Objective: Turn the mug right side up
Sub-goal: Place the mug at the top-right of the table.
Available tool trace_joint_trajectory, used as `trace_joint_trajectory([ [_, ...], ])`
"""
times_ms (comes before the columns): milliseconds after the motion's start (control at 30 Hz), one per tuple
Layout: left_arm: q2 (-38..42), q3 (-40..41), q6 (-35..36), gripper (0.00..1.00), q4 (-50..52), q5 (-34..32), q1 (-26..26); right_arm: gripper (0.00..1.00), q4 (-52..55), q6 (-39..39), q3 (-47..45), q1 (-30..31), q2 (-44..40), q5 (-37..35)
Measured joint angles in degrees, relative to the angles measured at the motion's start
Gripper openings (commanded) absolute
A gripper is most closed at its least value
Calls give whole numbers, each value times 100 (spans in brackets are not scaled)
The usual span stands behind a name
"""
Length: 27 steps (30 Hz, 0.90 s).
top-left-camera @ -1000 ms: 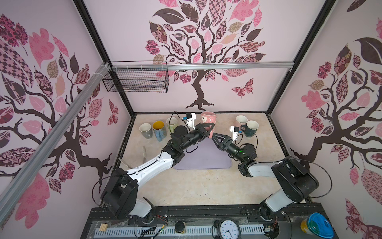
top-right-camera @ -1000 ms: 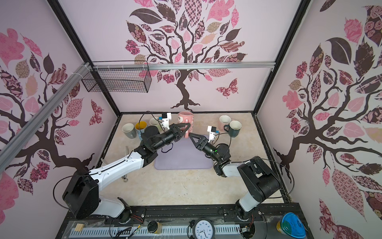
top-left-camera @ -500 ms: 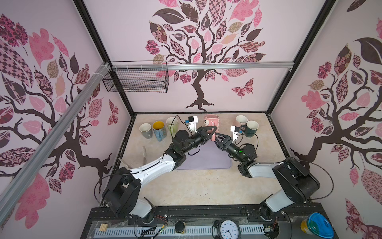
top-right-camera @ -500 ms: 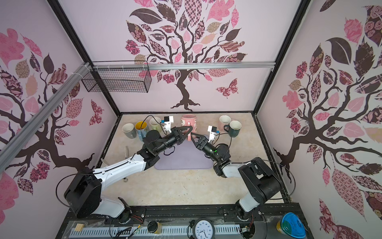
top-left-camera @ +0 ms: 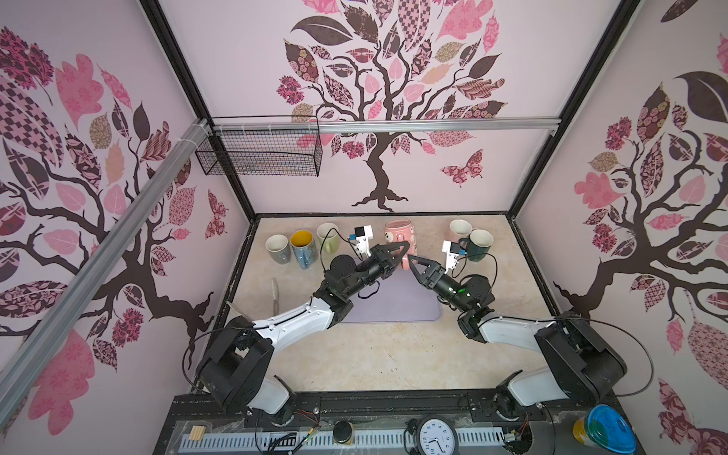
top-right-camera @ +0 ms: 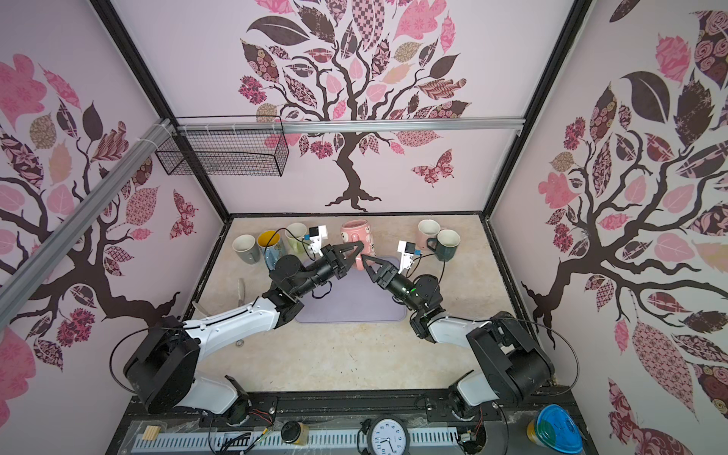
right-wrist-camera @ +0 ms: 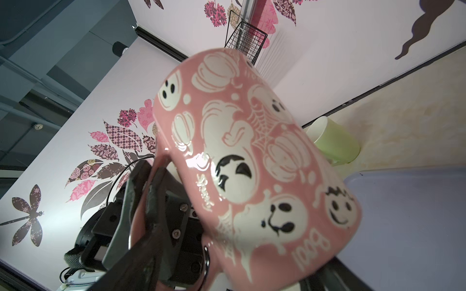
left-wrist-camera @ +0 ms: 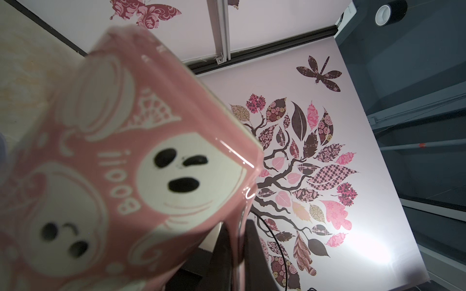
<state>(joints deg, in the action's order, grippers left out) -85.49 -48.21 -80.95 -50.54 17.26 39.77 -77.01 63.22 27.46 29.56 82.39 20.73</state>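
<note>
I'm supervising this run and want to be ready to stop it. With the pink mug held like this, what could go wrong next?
1. The left gripper is shut on only the handle of the pink mug; the body may swing or slip as it turns.
2. The right gripper stands open close beside the pink mug; a flip could strike it.
3. The green mug stands nearby; a wide swing might knock it.

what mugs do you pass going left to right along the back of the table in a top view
grey mug → blue mug with yellow inside → pale green mug → pink mug → white mug → dark green mug
</note>
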Motion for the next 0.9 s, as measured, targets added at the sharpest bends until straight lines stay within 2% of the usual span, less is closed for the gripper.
trace_joint_trajectory([
  [167, -160, 85, -256, 0, -400, -7, -9, 82, 177, -153, -26, -7, -118, -83],
  [433, -179, 94, -254, 0, -428, -96, 74, 82, 258, -221, -42, -11, -212, -157],
  [900, -479, 90, -616, 0, -813, -85, 155, 73, 540, -538, -44, -44, -533, -367],
])
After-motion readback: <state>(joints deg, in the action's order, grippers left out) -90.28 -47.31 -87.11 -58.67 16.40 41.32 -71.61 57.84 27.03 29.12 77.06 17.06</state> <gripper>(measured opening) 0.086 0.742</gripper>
